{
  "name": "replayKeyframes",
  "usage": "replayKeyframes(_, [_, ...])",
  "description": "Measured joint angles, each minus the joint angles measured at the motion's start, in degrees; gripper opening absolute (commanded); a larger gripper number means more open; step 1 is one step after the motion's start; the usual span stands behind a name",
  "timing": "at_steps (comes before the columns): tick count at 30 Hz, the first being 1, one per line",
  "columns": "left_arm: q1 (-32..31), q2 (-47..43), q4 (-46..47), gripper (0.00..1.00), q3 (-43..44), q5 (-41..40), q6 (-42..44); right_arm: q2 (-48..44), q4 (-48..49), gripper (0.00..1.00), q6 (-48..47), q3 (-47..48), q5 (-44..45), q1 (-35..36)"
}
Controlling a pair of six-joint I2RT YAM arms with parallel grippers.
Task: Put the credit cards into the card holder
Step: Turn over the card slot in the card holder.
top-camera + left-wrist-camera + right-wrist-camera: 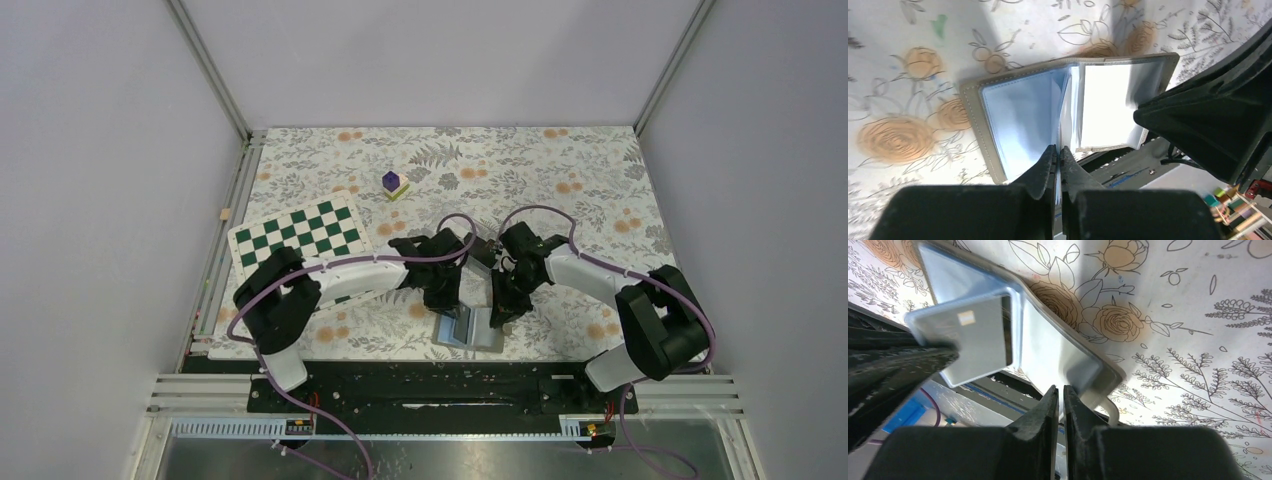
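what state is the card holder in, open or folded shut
open: the card holder lies spread, both pale blue inner halves showing, an inner sleeve pinched by the left gripper

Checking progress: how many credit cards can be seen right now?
1: a card with a gold chip, inside a lifted sleeve of the open card holder. Others may be hidden.

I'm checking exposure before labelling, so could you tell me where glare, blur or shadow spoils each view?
Left wrist: the right inner page of the card holder is blown out white, and the left claw is a dark, soft foreground. Right wrist: the credit card carries a grey sheen; the right claw is underexposed. Top external: light is even, shadows faint.
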Motion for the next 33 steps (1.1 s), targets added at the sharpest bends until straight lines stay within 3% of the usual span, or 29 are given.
replayKeyframes(7, [-0.15,0.63,-11.65,0.00,7.17,-5.01,1.14,3.52,2.27,0.12,-0.68,0.24,-0.59,0.00])
replayKeyframes(11, [-1.11,3.50,-14.51,0.06,11.67,-5.42,1.33,6.12,4.15,0.11,-0.85,1.07,-1.01,0.02])
replayKeyframes(15, [-2.32,6.16,-15.78,0.23,14.49,-4.83,1.44,7.37,4.20,0.11,-0.83,1.09,-1.75,0.00])
replayKeyframes(19, [-3.19,7.67,-16.00,0.32,15.93,-3.89,1.44,7.41,4.22,0.11,-0.83,1.09,-2.08,0.02])
replayKeyframes(33, [-3.48,7.65,-12.68,0.38,14.75,0.00,0.42,7.41,4.20,0.11,-0.83,1.09,-2.16,0.02])
